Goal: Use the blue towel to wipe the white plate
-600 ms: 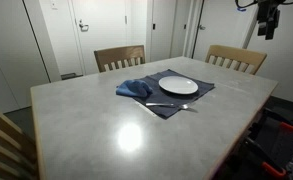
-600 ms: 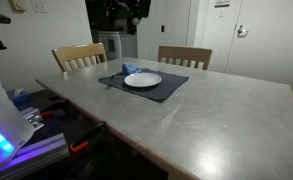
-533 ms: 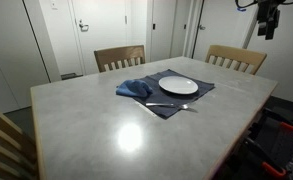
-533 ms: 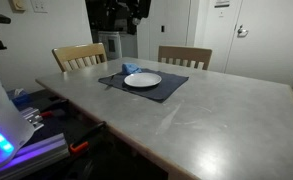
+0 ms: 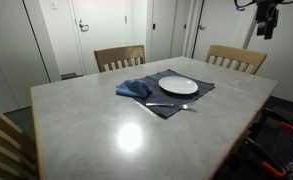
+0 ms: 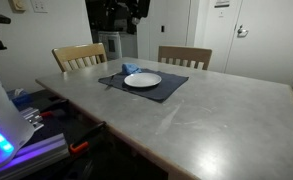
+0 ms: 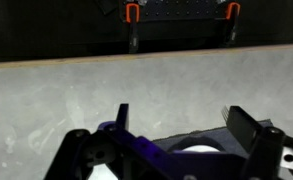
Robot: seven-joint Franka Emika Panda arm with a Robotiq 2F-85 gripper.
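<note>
Exterior view: blue towel [image 5: 133, 89] overlaps placemat [image 5: 176, 104] edge beside white plate [image 5: 179, 86].

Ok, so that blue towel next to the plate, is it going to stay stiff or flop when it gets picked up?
Probably floppy: the blue towel lies bunched in soft folds, so it should drape from a pinch. It is likely light, being a small cloth. If pushed, it may crumple further rather than slide cleanly, especially at the edge of the dark placemat.
</note>
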